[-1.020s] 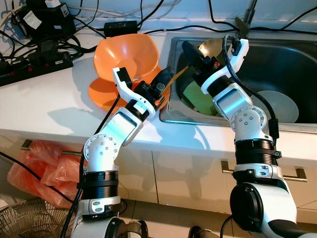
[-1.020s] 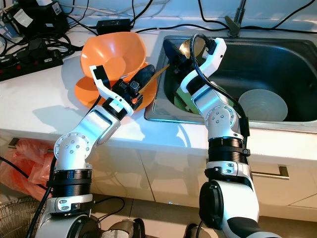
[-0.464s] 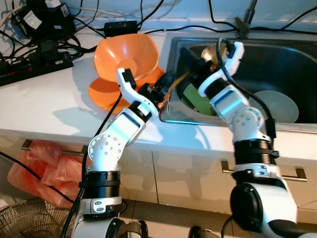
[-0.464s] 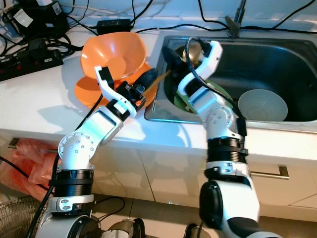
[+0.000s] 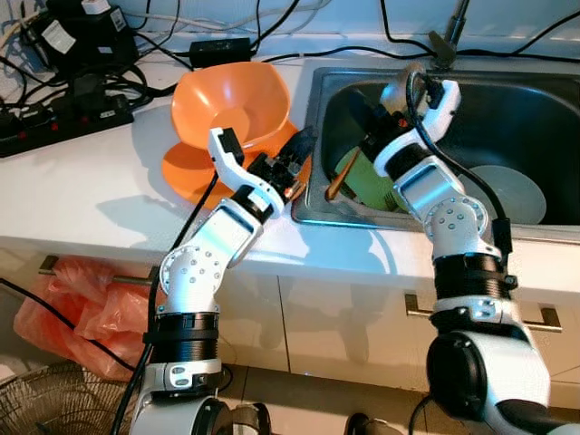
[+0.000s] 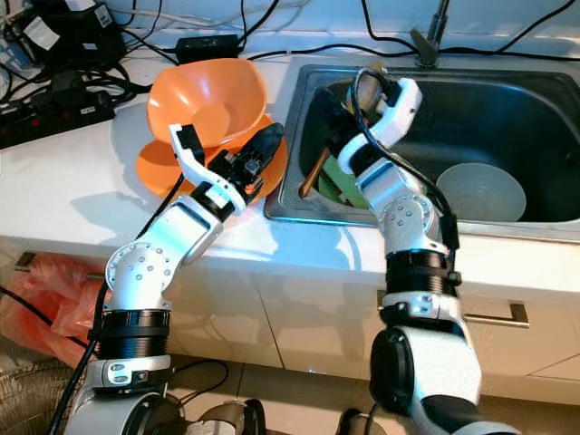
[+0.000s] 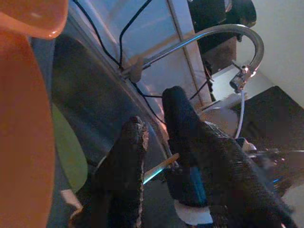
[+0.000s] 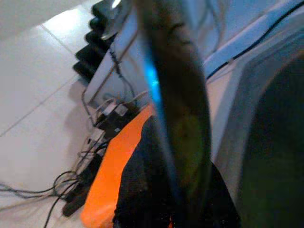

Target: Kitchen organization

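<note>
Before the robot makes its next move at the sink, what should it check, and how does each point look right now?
1. Right gripper inside the sink: ok, it hangs over the sink's left part.
2. Wooden utensil gripped: cannot tell; its handle slants down below the right gripper, and the contact is hidden.
3. Left gripper free: ok, fingers open with nothing between them, over the orange plate.
4. Orange bowl stable: not ok, it leans tilted on the plate.
5. Green plate out of the way: not ok, it stands right beneath the right gripper.
6. Grey bowl clear of the arms: ok.
</note>
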Controlling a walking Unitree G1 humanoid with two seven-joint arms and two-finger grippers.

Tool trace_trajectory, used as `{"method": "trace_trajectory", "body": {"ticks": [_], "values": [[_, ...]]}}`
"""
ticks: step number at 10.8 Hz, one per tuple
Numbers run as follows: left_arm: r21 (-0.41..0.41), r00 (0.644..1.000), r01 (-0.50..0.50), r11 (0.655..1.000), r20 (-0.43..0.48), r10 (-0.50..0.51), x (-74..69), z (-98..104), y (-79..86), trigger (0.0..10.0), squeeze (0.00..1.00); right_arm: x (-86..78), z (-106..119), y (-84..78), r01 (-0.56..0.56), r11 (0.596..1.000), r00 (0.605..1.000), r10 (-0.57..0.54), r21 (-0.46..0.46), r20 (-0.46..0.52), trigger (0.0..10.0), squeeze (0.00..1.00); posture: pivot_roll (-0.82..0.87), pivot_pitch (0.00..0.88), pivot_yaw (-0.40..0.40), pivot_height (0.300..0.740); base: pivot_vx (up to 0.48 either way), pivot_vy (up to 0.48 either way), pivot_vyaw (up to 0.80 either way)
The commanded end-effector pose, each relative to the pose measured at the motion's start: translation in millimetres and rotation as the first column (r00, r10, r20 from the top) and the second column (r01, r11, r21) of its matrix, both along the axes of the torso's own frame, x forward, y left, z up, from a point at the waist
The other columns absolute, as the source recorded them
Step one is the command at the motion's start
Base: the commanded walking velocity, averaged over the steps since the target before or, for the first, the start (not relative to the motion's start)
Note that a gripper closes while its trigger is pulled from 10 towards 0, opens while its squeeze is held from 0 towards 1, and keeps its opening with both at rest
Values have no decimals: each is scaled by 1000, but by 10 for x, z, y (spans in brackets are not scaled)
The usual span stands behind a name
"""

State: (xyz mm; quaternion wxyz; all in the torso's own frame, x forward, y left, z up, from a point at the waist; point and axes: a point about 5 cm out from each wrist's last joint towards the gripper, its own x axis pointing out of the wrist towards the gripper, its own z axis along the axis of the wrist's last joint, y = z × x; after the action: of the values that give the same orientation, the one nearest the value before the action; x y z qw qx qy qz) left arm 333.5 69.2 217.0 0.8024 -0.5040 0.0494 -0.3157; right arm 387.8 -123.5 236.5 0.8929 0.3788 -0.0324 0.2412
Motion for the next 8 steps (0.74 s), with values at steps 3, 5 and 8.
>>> {"method": "trace_trajectory", "body": {"ticks": [3, 5, 8], "values": [[97, 998, 39, 995, 46, -44, -103, 6, -46, 10000, 1000, 83, 82, -141, 110, 993, 994, -110, -52, 12, 0, 0, 43, 118, 86, 740, 0, 0, 0], [256, 986, 61, 965, 136, -99, -208, -4, -87, 10000, 1000, 158, 48, -376, 253, 962, 967, -255, -103, -5, 0, 0, 51, 119, 85, 740, 0, 0, 0], [475, 958, 74, 877, 212, -196, -373, -128, -116, 10000, 1000, 210, -114, -698, 364, 884, 923, -385, -292, -14, 0, 0, 64, 128, 85, 740, 0, 0, 0]]}}
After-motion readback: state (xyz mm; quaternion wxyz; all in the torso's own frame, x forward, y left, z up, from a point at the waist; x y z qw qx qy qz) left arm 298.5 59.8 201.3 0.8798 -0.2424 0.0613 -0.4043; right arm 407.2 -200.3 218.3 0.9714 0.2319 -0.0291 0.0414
